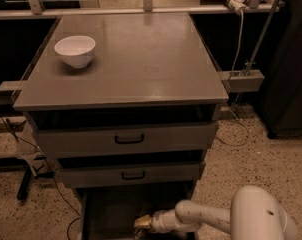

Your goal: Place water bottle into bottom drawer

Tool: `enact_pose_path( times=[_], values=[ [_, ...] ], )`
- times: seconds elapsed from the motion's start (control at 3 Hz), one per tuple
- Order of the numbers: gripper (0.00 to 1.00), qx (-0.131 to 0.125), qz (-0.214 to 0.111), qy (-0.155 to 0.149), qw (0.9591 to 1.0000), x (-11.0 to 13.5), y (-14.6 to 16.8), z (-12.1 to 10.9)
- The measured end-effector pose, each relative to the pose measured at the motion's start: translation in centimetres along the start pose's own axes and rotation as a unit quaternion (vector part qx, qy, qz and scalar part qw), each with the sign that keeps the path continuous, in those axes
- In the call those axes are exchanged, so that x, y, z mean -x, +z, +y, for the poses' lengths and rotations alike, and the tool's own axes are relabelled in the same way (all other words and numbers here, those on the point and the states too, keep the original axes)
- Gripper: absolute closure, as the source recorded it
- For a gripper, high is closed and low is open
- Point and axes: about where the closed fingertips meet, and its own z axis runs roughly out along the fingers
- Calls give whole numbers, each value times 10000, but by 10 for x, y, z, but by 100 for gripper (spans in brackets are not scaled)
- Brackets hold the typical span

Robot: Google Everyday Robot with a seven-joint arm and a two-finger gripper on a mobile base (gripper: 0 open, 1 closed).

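**Kid:** What is on the far left?

**Helper:** A white bowl (pixel 75 50). It sits on the grey cabinet top (pixel 146 59), high up and to the left of the jaws, well apart from them.

**Kid:** And under the top?

**Helper:** Two drawers with black handles. The top drawer (pixel 91 141) and the middle drawer (pixel 91 176) are both above the jaws. Each one sticks out a little.

**Kid:** Where is the bottom drawer?

**Helper:** The bottom drawer (pixel 108 214) is pulled out, right at the lowest edge. It is dark inside. The jaws are over its floor, with bare floor to their left.

**Kid:** Where is the gripper?

**Helper:** The gripper (pixel 142 223) is low inside the bottom drawer, pointing left. The white arm (pixel 206 218) comes in from the right of the jaws.

**Kid:** Are the jaws wide or narrow?

**Helper:** I cannot tell.

**Kid:** Where is the bottle?

**Helper:** There is a pale, shiny bit right at the jaws. I cannot tell if that is the bottle. I do not see it anywhere else.

**Kid:** What is on the right?

**Helper:** Speckled floor (pixel 241 169), up and to the right of the jaws.
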Motion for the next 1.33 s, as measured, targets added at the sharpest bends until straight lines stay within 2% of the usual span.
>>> enact_pose_path(
  times=[0.67, 1.0, 1.33],
  values=[
    [11, 0, 1, 0, 10000, 0, 0, 0],
    [0, 0, 1, 0, 10000, 0, 0, 0],
    [0, 0, 1, 0, 10000, 0, 0, 0]
  ],
)
